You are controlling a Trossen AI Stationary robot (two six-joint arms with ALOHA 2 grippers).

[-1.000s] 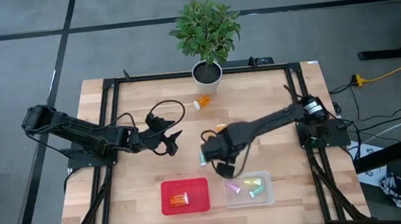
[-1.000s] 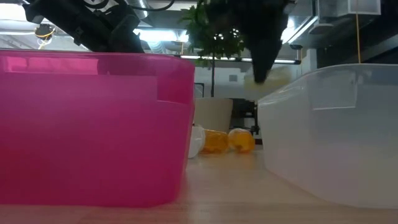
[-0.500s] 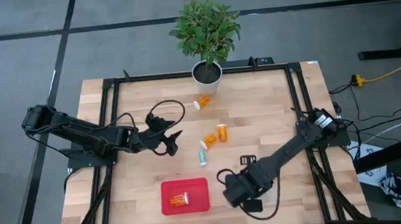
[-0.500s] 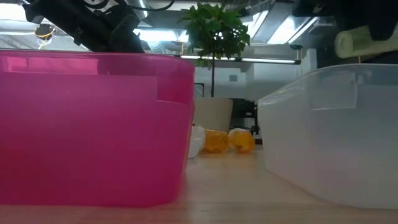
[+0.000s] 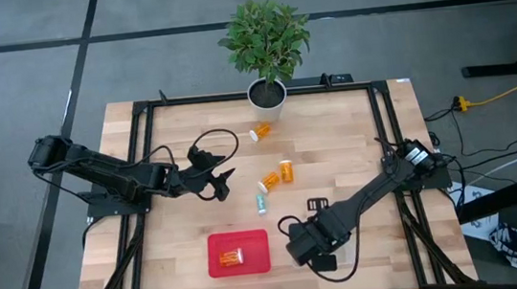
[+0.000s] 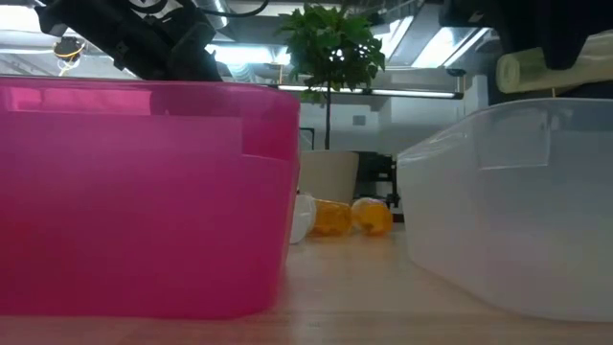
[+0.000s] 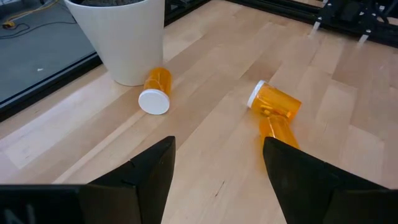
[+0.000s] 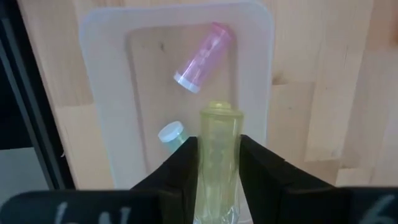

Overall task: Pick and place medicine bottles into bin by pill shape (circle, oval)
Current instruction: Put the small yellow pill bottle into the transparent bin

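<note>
Right tool (image 8: 217, 180) clamps yellow bottle (image 8: 219, 143) above clear bin (image 8: 102, 74) at desk's front edge; release only once centred over it. Left tool (image 7: 217, 168) wide, idle mid-desk.

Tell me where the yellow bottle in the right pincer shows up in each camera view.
High view: not visible; the right arm over the clear bin hides it.
Low view: the yellow bottle lies sideways at upper right, above the clear bin.
Left wrist view: not in it.
Right wrist view: the bottle stands at bottom centre, clamped in the right pincer.
Shared landmark: the clear bin, directly under the bottle.
</note>
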